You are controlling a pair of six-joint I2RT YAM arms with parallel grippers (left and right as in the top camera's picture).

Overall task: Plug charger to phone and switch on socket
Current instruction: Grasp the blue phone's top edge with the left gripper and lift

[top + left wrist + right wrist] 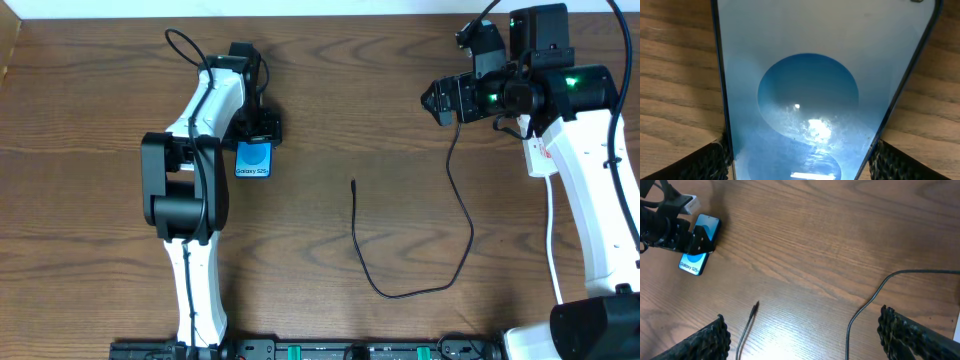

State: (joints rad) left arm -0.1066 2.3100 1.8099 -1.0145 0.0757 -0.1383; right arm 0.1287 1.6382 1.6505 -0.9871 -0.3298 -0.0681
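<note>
The phone (253, 160) lies flat on the wooden table, blue screen up, with white "Galaxy S25+" text. My left gripper (257, 128) sits over its far end. In the left wrist view the phone (805, 60) fills the frame, and the left gripper's (800, 150) two pads press against its long edges. The charger cable (462, 215) lies in a loop at mid-table, its small plug tip (353, 183) free and pointing away. My right gripper (432, 100) is open and empty, hovering at the far right. The tip (756, 305) lies away from its fingers (802, 332). The socket is partly out of view.
The cable's other end runs up under the right arm (575, 150). The left arm (195, 170) lies across the table's left side. The phone (697, 247) and left gripper also show far left in the right wrist view.
</note>
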